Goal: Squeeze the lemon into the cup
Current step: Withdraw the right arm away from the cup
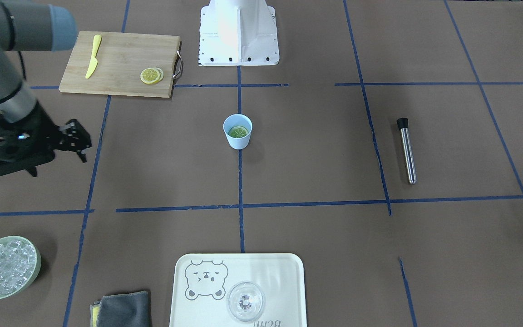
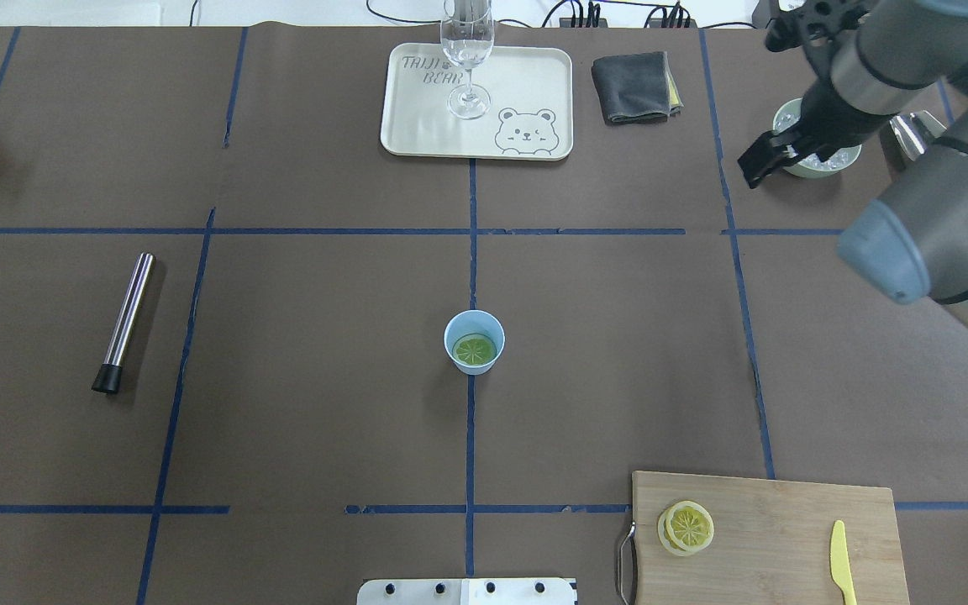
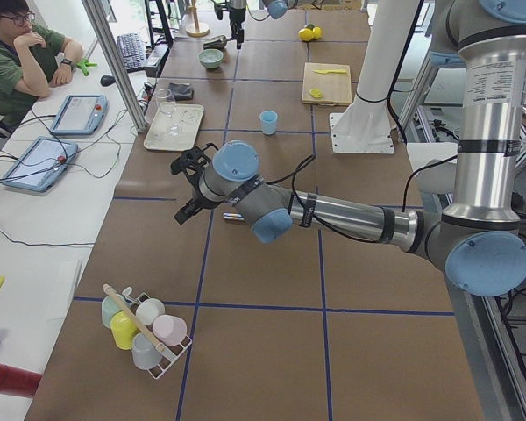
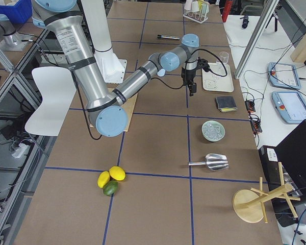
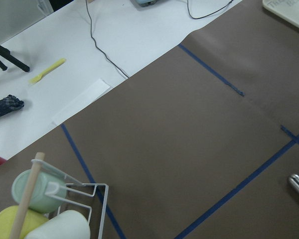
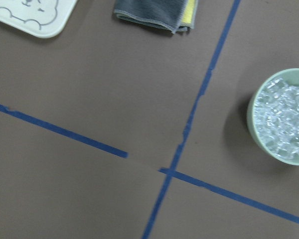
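Note:
The light-blue cup (image 1: 237, 136) stands upright at the table's middle, also in the overhead view (image 2: 474, 329). A round lemon slice (image 1: 238, 131) lies flat inside it (image 2: 476, 350). Two more overlapping lemon slices (image 1: 151, 75) lie on the wooden cutting board (image 2: 778, 538). My right gripper (image 1: 57, 163) hangs open and empty far from the cup, next to the ice bowl (image 2: 774, 160). My left gripper (image 3: 186, 186) shows only in the exterior left view, far from the cup; it is open.
A yellow plastic knife (image 1: 93, 55) lies on the board. A steel muddler (image 1: 407, 150) lies on the robot's left side. A tray (image 1: 284, 272) holds a clear glass (image 1: 245, 302). A pale-green bowl of ice (image 1: 5, 267) and a grey cloth (image 1: 123, 309) sit nearby. A cup rack (image 5: 55, 204) stands below my left wrist.

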Motion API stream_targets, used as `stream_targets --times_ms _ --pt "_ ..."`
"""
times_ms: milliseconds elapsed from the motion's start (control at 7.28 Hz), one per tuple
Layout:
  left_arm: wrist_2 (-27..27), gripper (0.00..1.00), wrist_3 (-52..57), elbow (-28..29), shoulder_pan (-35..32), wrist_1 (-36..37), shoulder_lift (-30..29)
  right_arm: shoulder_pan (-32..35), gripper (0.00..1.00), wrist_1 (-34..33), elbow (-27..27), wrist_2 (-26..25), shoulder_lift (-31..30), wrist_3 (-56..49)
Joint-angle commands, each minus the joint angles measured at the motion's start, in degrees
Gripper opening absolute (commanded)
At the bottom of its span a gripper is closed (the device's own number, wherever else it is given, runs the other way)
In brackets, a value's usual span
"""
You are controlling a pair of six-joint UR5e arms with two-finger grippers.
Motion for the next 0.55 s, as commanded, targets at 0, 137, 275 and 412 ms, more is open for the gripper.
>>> stream_targets --times_ms 0,137,275,412 --pt "0.0 1.00 -7.6 -0.7 7.2 -1.5 -0.7 9.6 1.00 0.6 0.1 2.6 -11.0 -14.7" --pt "-0.4 1.00 -11.4 -0.6 8.5 -1.5 -1.4 10.5 1.00 0.9 -0.1 1.9 -16.9 -15.5" --pt "-1.5 1.00 -15.0 -0.3 12.4 -1.4 -3.0 13.8 1.00 1.6 -1.1 1.0 -19.4 -15.5" --pt "-0.1 1.00 -22.5 -0.6 14.9 -1.4 -3.5 15.7 1.00 1.6 -0.7 2.6 -20.3 -15.4"
